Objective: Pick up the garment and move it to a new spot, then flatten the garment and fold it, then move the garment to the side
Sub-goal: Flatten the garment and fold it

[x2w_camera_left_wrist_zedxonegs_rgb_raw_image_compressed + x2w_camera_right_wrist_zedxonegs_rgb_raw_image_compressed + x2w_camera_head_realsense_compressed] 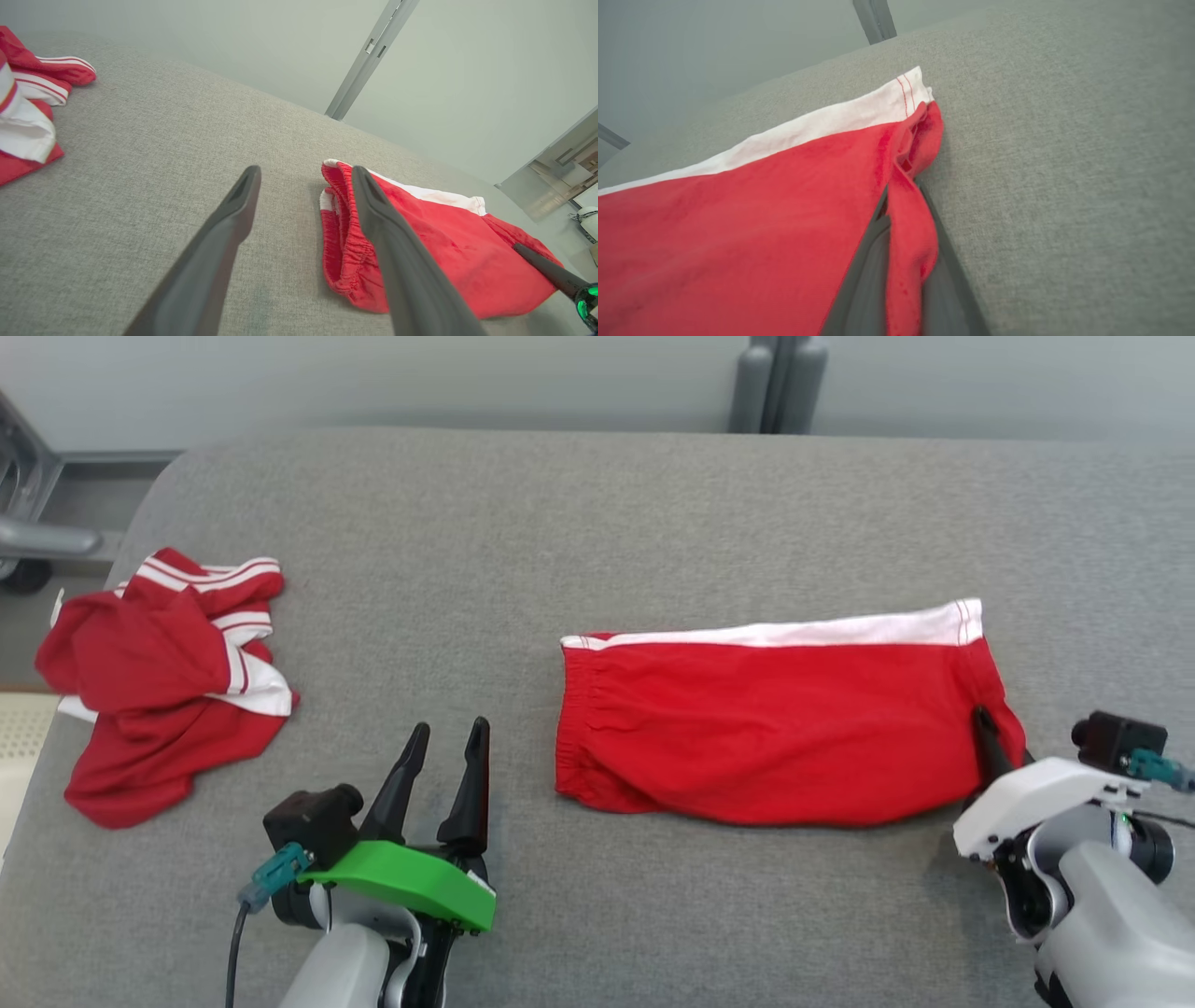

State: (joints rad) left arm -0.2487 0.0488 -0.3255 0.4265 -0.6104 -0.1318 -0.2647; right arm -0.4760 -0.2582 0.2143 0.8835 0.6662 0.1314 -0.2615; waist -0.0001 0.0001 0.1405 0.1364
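Note:
The garment [775,728], red shorts with a white band along the far edge, lies folded flat on the grey table, right of centre. My right gripper [982,719] is shut on the garment's right edge; in the right wrist view a red fold of the garment [714,224] is pinched between the fingers [859,284]. My left gripper [453,733] is open with nothing in it, a short way left of the garment's elastic waistband. In the left wrist view that waistband end of the garment [444,247] lies behind the right-hand finger [397,261].
A second red and white garment [168,681] lies crumpled near the table's left edge, also seen as a heap [28,107]. The grey padded table [597,523] is bare between the two. A grey post [775,383] stands behind the far edge.

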